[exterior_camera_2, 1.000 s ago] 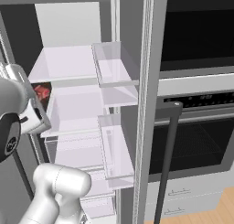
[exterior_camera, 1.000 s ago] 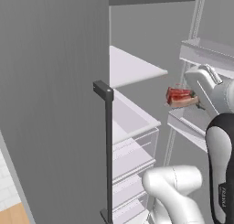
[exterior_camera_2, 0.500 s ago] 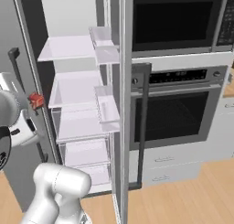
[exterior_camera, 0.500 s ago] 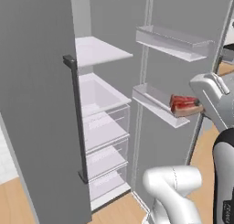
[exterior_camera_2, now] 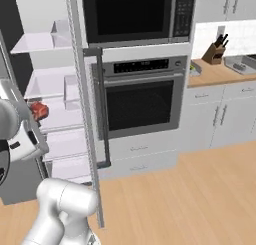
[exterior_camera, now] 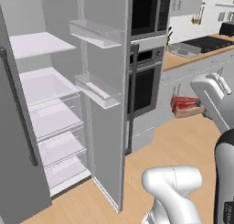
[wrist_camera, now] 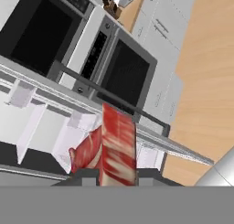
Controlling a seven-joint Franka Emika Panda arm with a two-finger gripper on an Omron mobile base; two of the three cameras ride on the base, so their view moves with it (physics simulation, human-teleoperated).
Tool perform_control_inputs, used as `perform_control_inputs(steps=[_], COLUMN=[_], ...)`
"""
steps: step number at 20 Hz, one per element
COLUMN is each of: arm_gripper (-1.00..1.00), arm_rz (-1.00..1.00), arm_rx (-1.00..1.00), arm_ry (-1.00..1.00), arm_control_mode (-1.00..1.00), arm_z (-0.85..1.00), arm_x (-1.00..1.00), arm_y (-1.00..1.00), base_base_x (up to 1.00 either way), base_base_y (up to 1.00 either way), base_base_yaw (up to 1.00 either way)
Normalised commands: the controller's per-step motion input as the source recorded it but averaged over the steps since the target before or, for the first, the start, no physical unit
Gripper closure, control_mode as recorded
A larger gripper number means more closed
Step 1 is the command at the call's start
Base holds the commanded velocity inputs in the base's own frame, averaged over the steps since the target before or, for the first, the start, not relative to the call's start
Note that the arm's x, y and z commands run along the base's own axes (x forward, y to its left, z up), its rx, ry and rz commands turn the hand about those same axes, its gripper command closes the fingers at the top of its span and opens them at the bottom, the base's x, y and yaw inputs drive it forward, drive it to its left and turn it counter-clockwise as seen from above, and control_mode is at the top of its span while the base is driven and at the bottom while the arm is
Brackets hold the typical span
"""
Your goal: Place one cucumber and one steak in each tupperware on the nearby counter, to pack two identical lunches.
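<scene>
Oven (exterior_camera_2: 142,101) now beside carried steak (exterior_camera: 186,106)

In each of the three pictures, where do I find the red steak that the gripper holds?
Left base view: steak at right of centre, beside the white hand.
Right base view: steak at the left edge, before the fridge shelves.
Hand view: steak at bottom centre.
Shared landmark: the black wall oven.
</scene>
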Motion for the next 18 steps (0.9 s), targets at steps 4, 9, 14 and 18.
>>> perform_control_inputs(steps=[4, 9, 14, 18], arm_gripper=[1.0, 1.0, 1.0, 1.0], arm_rz=[0.0, 0.0, 0.0, 0.0], arm_rx=[0.0, 0.0, 0.0, 0.0], arm_ry=[0.0, 0.0, 0.0, 0.0], arm_control_mode=[1.0, 1.0, 1.0, 1.0], arm_z=[0.0, 0.0, 0.0, 0.0], arm_x=[0.0, 0.0, 0.0, 0.0], arm_y=[0.0, 0.0, 0.0, 0.0], base_base_x=[0.03, 0.61, 1.0, 1.0], base_base_y=[-1.0, -1.0, -0.98, -0.77], base_base_yaw=[-0.18, -0.08, 0.0, 0.0])
